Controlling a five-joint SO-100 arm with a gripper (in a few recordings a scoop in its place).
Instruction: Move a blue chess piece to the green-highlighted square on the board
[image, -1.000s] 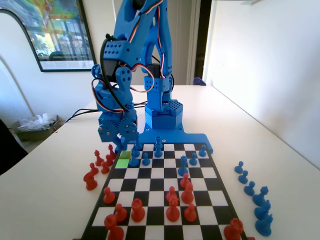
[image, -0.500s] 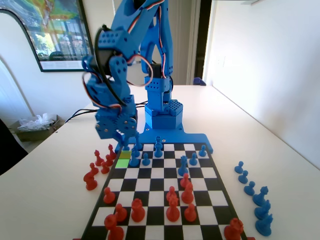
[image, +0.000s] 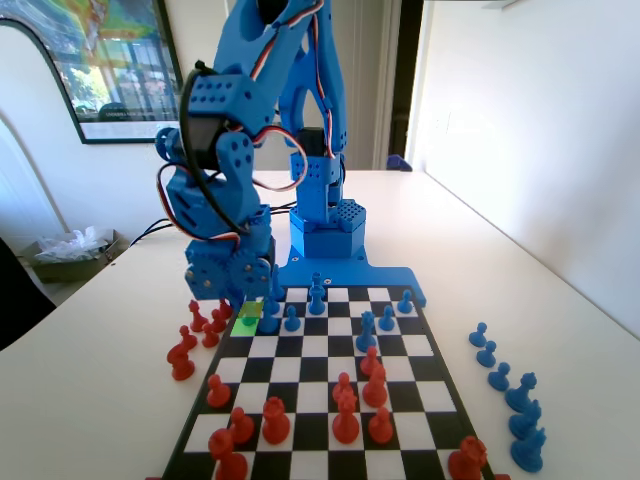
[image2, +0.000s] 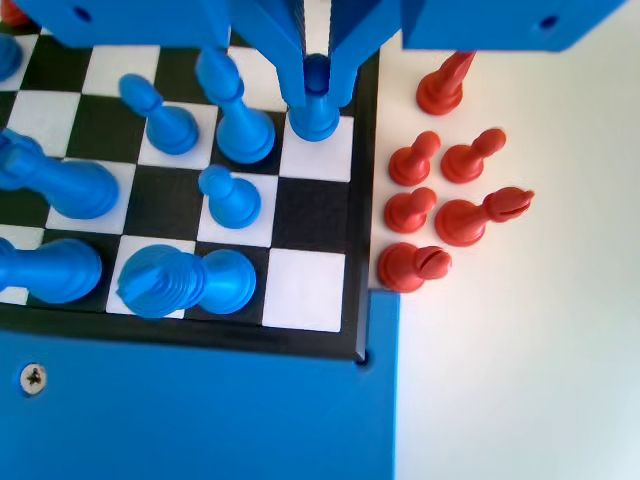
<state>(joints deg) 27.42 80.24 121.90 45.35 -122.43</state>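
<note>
Jaws of the gripper (image2: 316, 85) hang from the top centre of the wrist view and are clamped on the blue chess piece (image2: 316, 112), a small pawn whose ball head sits between them while its flared base rests on or just above a white cell at the board's right-hand edge in that view; I cannot tell whether the base touches. In the fixed view the gripper (image: 243, 305) is low at the left side of the board (image: 440, 395), upper middle of the frame, right over the green-highlighted square (image: 246, 323). That lime cell lies in the leftmost column, near the far end of the board, and is partly covered by the gripper. The pawn itself is too hidden there to pick out.

Other blue pieces (image2: 232, 195) stand just left of the held pawn in the wrist view, some taller, two standing toward the lower left of the frame. Red pieces (image2: 440, 210) stand in a cluster on the white worktop (image2: 540, 380) just right of the board's edge, centre right of the wrist view. In the fixed view more red pieces (image: 345, 415) fill the near rows at the bottom of the frame, and a row of blue pieces (image: 510, 390) stands off the board at lower right.

A framed picture (image: 100, 70) hangs at upper left; no writing on it, or anywhere else, can be read.
</note>
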